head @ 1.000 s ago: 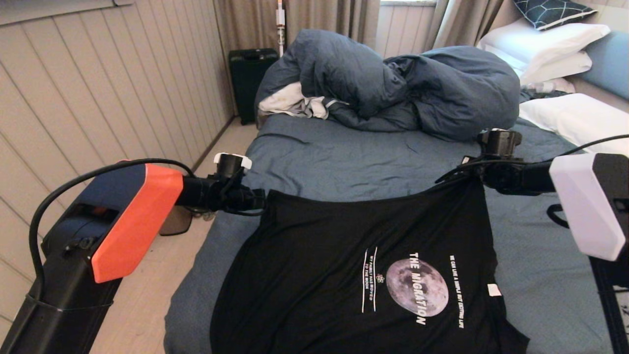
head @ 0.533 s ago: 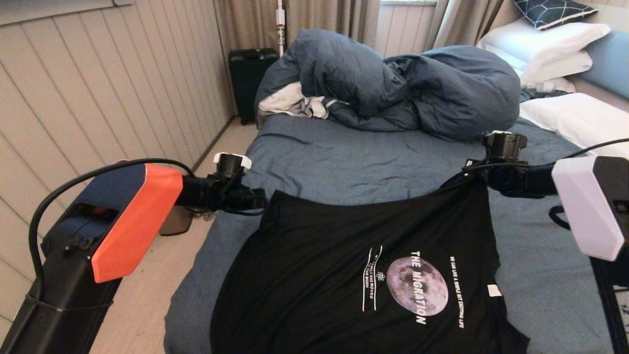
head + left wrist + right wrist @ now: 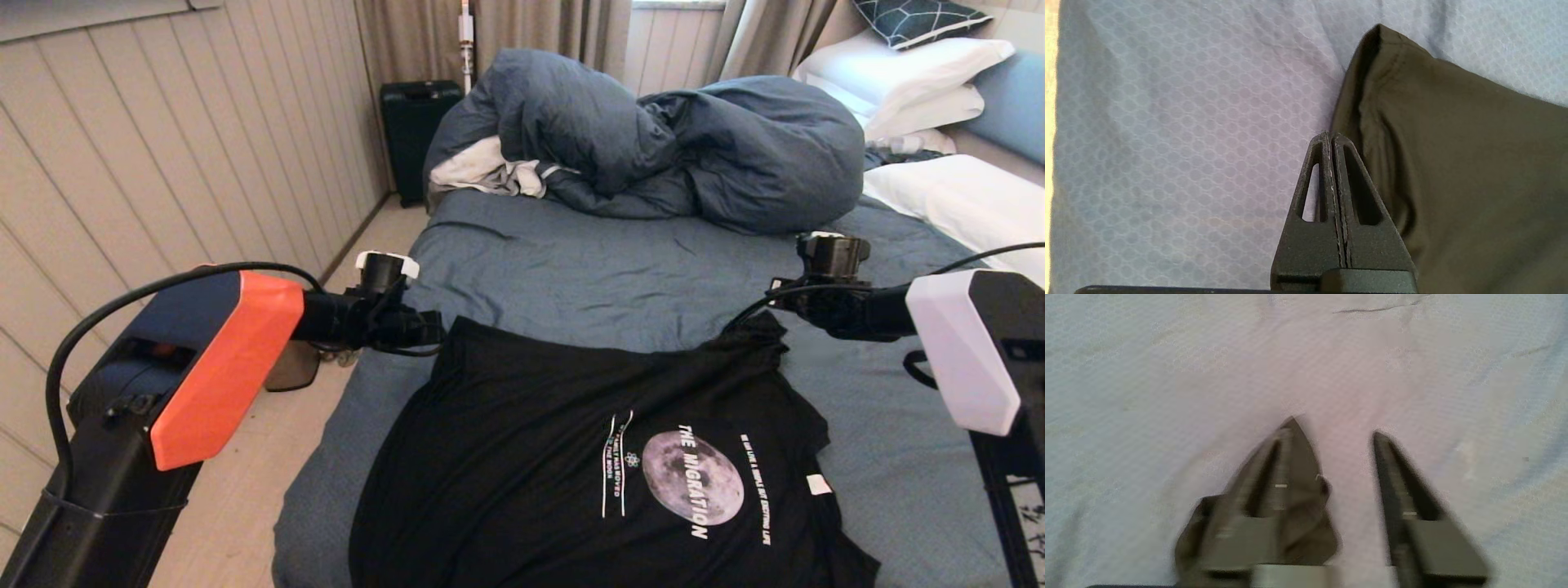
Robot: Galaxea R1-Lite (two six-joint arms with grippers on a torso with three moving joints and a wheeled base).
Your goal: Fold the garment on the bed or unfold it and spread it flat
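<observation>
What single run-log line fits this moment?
left gripper: shut on T-shirt corner | right gripper: open, corner dropped | T-shirt on bed

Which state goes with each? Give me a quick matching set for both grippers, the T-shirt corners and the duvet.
Things:
1. left gripper
2. right gripper
3. T-shirt
4. duvet

States:
a. heaped at the far side of the bed
b. jaws apart, above the sheet
c. shut on a corner of the shirt
d. black, print up, one far corner slumped

Pairs: 1-c, 2-b, 3-d, 4-a
</observation>
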